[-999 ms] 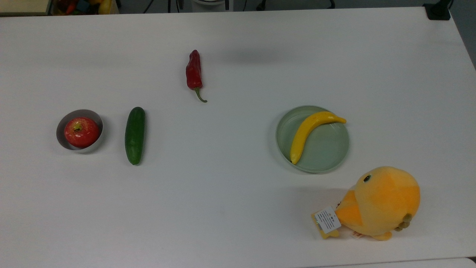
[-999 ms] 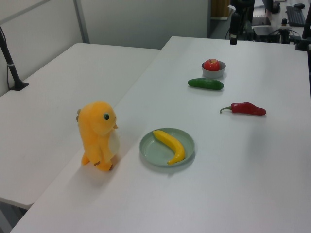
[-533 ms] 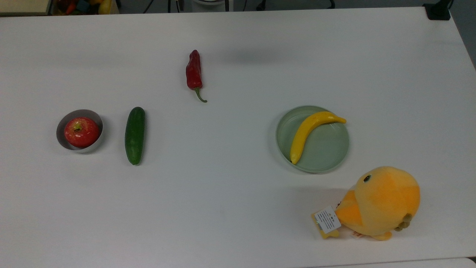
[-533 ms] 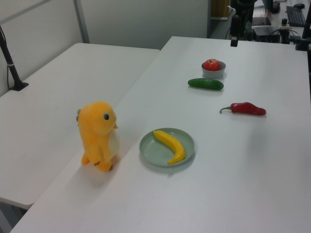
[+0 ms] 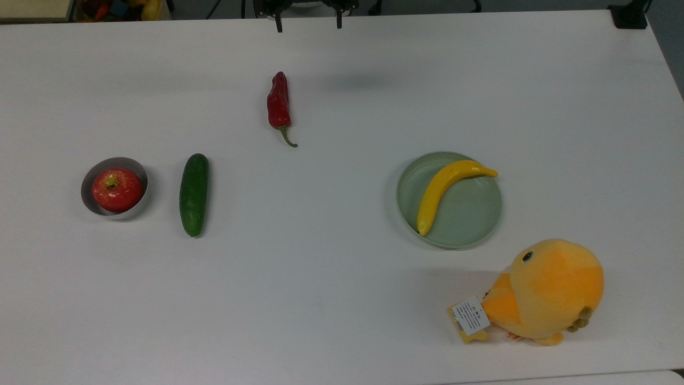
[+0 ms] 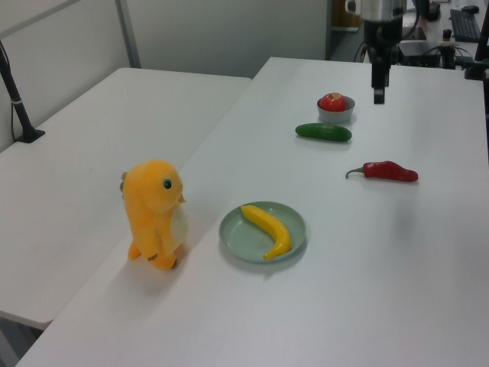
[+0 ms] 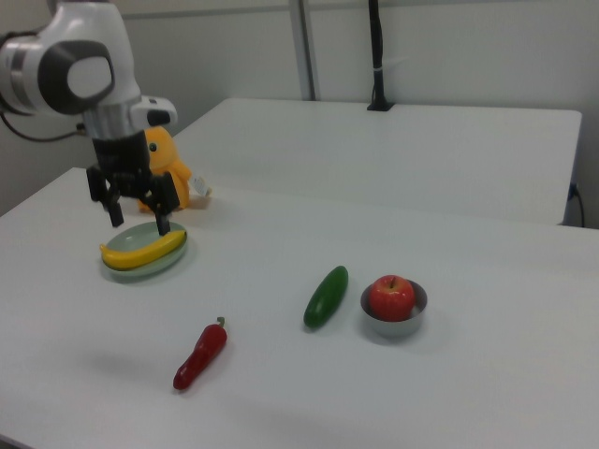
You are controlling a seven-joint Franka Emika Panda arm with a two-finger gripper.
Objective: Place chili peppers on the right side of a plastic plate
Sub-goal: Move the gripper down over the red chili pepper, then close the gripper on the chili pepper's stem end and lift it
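A dark-red chili pepper (image 5: 279,105) lies alone on the white table (image 5: 342,299), well apart from the pale green plastic plate (image 5: 470,219), which holds a yellow banana (image 5: 444,188). Just beside the plate stands an orange plush bird (image 5: 548,290). Farther from the plate than the pepper, a green cucumber (image 5: 194,194) rests beside a small metal bowl (image 5: 88,198) containing a red apple (image 5: 117,189). The arm's gripper (image 7: 138,214) hangs above the table with fingers (image 7: 163,223) spread apart, holding nothing.
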